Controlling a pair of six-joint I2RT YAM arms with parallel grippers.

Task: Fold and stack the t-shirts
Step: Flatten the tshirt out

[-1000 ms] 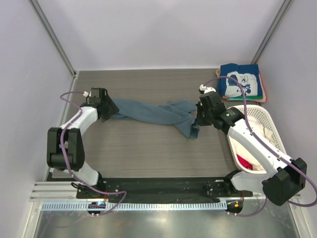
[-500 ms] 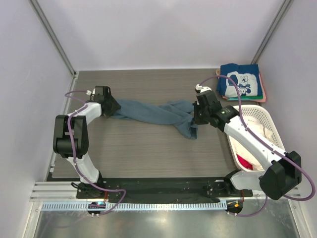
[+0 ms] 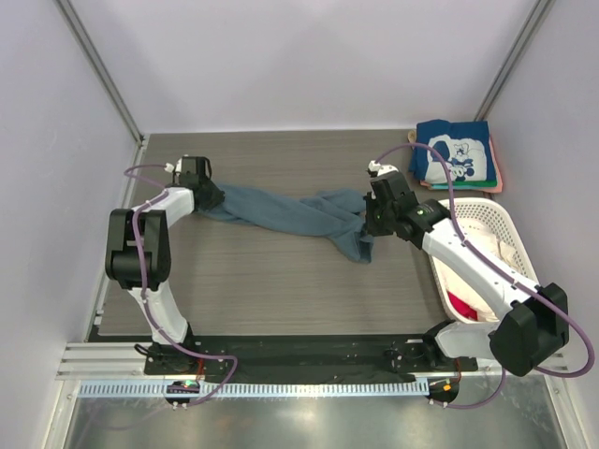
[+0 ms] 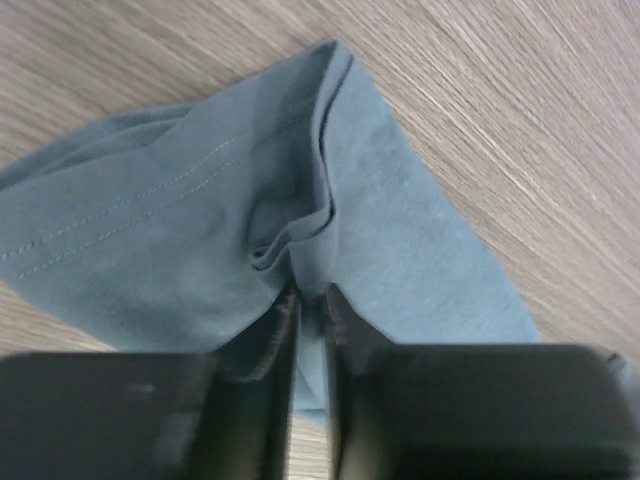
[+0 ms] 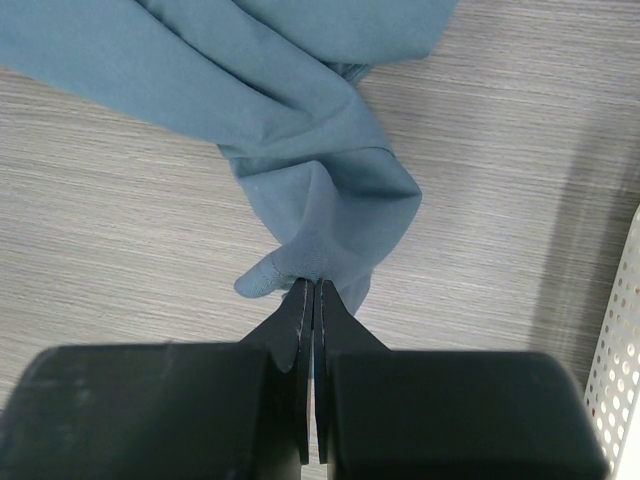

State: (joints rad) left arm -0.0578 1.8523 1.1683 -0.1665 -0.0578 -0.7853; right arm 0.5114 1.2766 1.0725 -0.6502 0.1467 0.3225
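Observation:
A slate-blue t-shirt (image 3: 290, 213) lies stretched and twisted across the wooden table (image 3: 271, 281) between my two grippers. My left gripper (image 3: 208, 198) is shut on its left end; the wrist view shows the cloth (image 4: 330, 220) bunched between the jaws of that gripper (image 4: 308, 295). My right gripper (image 3: 370, 223) is shut on the right end, pinching a fold of the cloth (image 5: 320, 190) in that gripper (image 5: 313, 285). A folded navy t-shirt with white cartoon print (image 3: 454, 157) lies on a pink one at the far right corner.
A white lattice basket (image 3: 513, 245) stands at the right edge, holding cream and red cloth (image 3: 461, 305). Grey walls close the table on three sides. The arm bases sit on a black rail at the near edge.
My left gripper has moved slightly back and closed on its end of the shirt. My right gripper stayed almost in place. The shirt stays stretched between them.

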